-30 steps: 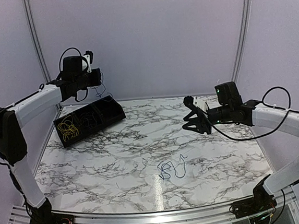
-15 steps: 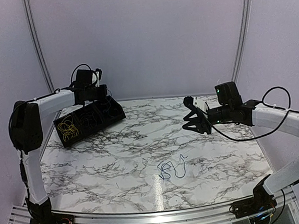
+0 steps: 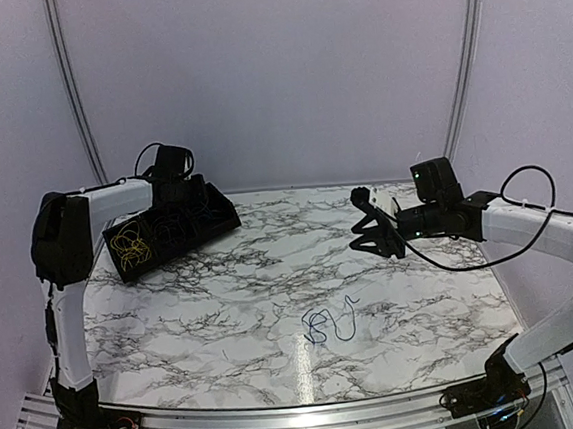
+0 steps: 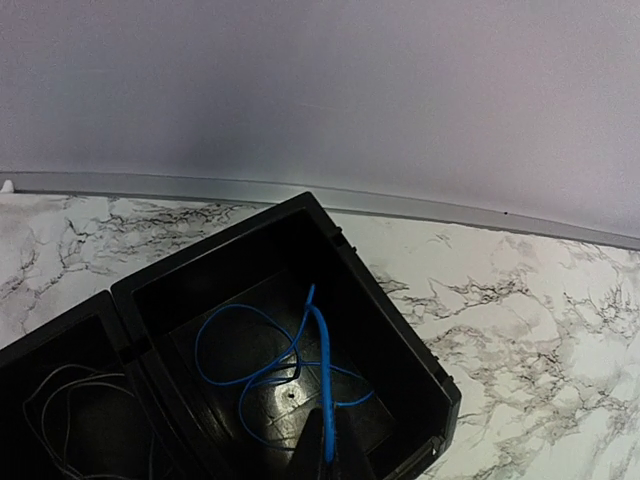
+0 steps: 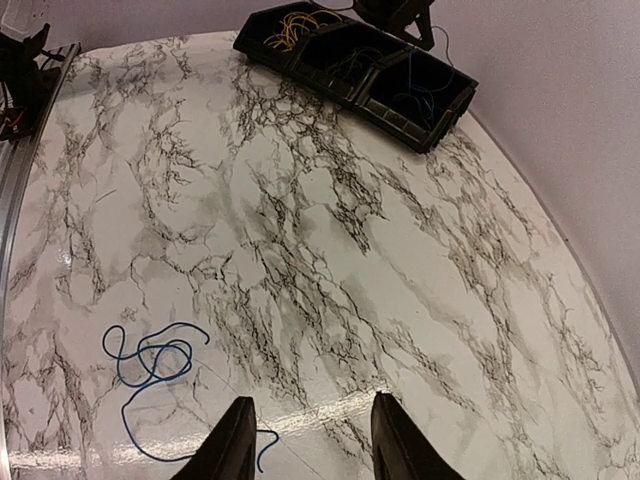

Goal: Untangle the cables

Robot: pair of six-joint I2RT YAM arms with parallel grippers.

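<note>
Our left gripper [image 4: 326, 447] sits at the bottom centre of its wrist view, pinched tight on a strand of the blue cable [image 4: 250, 360]. That cable's loops lie in the right compartment of the tray [image 4: 400, 335]. A white cable [image 4: 60, 420] rests in the next compartment, at lower left. In the overhead view a yellow cable [image 3: 132, 246] fills the tray's left end, at upper left of the frame. Our right gripper [image 3: 373, 229] hangs right of centre above the table [image 3: 225, 310], jaws apart with nothing between them. The loose cable [image 3: 328, 323] lies knotted on the marble at lower centre, well apart from both arms.

We see a few risks:
- If we release with the strand raised, its springy end may flop over the divider onto the white cable, or over the tray wall.
- The strand could cling to a pad and get dragged out as we withdraw.
- Our fingers are close to the tray, so a sideways move might shove it.
- The loose cable lies flat and thin. We could scrape the marble, or close on two loops at once and tighten the knot.

We can read no brand, label or writing anywhere.
</note>
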